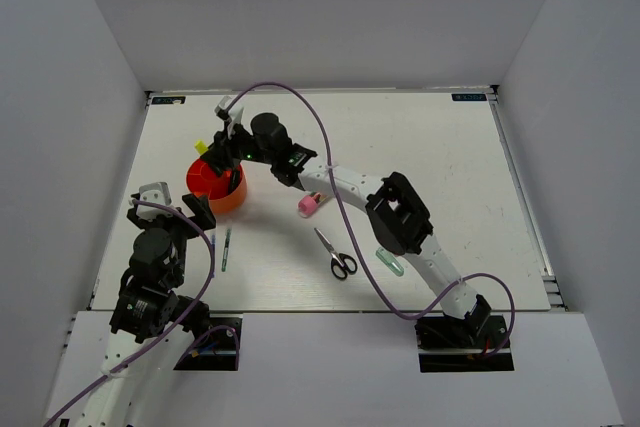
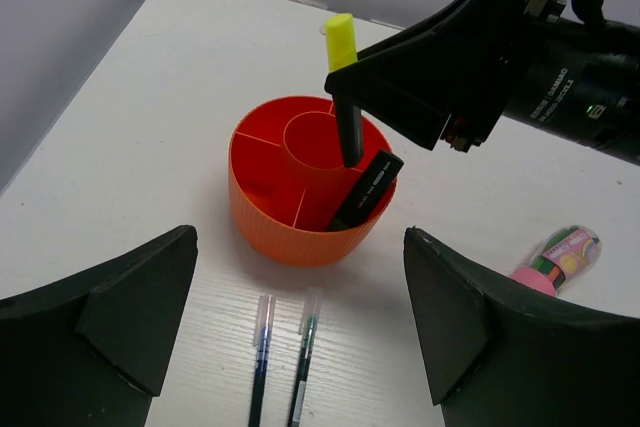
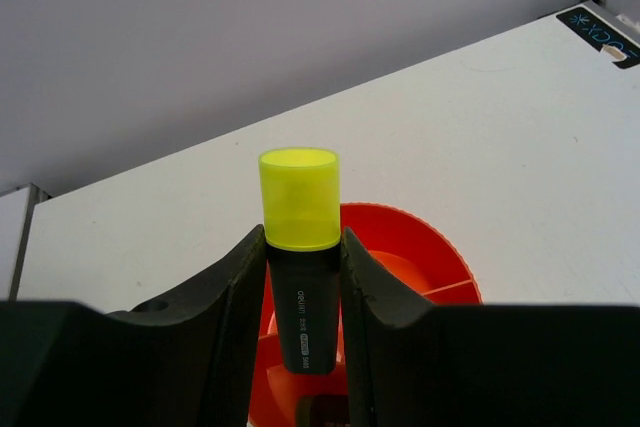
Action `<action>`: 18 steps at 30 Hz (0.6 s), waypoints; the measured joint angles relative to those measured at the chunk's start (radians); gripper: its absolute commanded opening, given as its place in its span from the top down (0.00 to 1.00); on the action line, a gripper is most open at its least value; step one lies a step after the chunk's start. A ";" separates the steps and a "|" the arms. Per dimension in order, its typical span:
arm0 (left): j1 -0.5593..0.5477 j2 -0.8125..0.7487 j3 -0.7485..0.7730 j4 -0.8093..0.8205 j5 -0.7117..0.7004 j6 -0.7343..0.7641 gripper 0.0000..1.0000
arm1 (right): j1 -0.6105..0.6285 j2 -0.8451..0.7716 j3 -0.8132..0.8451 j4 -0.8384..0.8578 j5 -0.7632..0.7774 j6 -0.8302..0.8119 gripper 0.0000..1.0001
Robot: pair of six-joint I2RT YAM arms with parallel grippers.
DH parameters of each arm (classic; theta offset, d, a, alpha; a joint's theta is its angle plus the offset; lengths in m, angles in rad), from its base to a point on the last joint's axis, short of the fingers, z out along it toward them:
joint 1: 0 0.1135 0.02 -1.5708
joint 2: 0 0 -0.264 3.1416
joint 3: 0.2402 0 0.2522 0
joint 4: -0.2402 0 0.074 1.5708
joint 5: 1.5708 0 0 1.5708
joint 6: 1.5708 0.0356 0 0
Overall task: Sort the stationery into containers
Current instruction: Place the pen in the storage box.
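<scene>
The round red-orange pot (image 1: 222, 197) with divided compartments (image 2: 298, 232) stands at the left. My right gripper (image 1: 216, 152) is shut on the yellow-capped black highlighter (image 3: 298, 197) and holds it upright over the pot's middle (image 2: 346, 127); the pot shows behind the fingers (image 3: 420, 247). A black marker (image 2: 366, 190) leans inside one compartment. My left gripper (image 2: 300, 337) is open and empty, just in front of the pot (image 1: 168, 212). Below it lie a green pen (image 2: 303, 357) and a blue pen (image 2: 262, 347).
A pink tube (image 1: 310, 205) lies right of the pot and also shows in the left wrist view (image 2: 560, 255). Black-handled scissors (image 1: 338, 257) and a pale-green capsule piece (image 1: 390, 262) lie nearer the front. White walls enclose the table (image 1: 430, 147).
</scene>
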 measured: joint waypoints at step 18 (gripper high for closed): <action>0.000 0.000 -0.002 0.001 -0.003 0.002 0.05 | 0.010 -0.015 -0.102 0.115 0.023 0.008 1.00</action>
